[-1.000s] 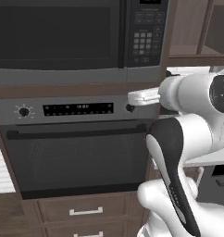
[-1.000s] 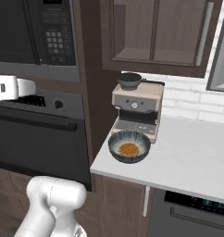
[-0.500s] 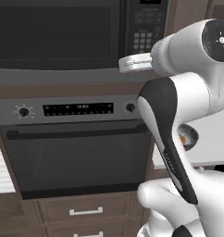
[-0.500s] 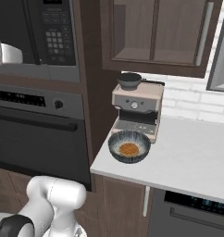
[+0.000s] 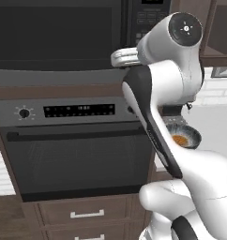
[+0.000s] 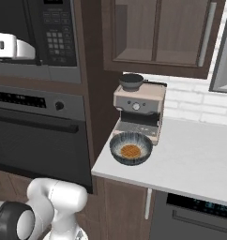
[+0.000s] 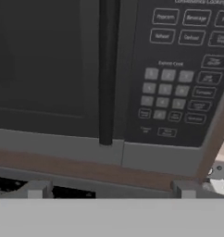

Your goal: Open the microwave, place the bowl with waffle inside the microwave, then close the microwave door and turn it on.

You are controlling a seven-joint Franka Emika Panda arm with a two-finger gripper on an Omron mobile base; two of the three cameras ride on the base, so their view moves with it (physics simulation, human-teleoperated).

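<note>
Microwave door [image 7: 49, 60]: shut. Gripper [image 7: 109, 190]: jaws wide, empty, below handle [image 7: 107, 69]. Advice: raise, centre fingers round bar, pull straight out.

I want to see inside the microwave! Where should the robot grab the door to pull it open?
Best bet is the dark upright handle on the microwave door, just left of the keypad. It is a slim vertical bar standing out from the closed door, so the open gripper should come straight at the front, one jaw on each side of it.
</note>
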